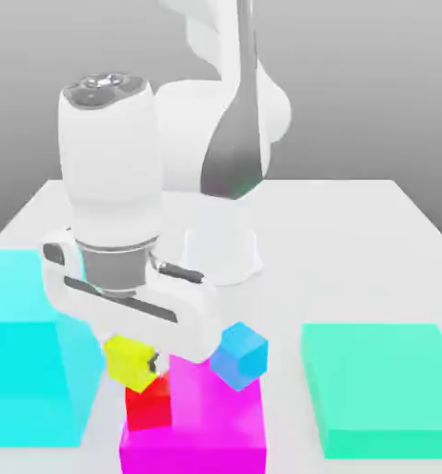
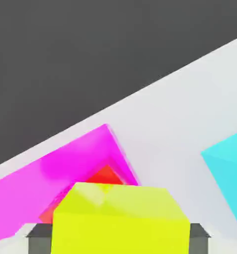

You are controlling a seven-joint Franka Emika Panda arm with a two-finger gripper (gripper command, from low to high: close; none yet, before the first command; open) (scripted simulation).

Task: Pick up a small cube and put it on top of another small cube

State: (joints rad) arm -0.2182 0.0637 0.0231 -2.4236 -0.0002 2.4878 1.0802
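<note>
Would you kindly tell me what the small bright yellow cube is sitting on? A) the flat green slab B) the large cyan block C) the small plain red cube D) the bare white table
C: in the exterior view the small bright yellow cube sits directly on the small plain red cube, on top of the magenta block.

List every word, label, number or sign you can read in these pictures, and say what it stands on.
None: no text, label, number or sign stands on anything here.
Yellow cube, red cube, blue cube: plain faces.
Magenta block, cyan block, green slab: plain faces.
Arm and table: unmarked.
</note>
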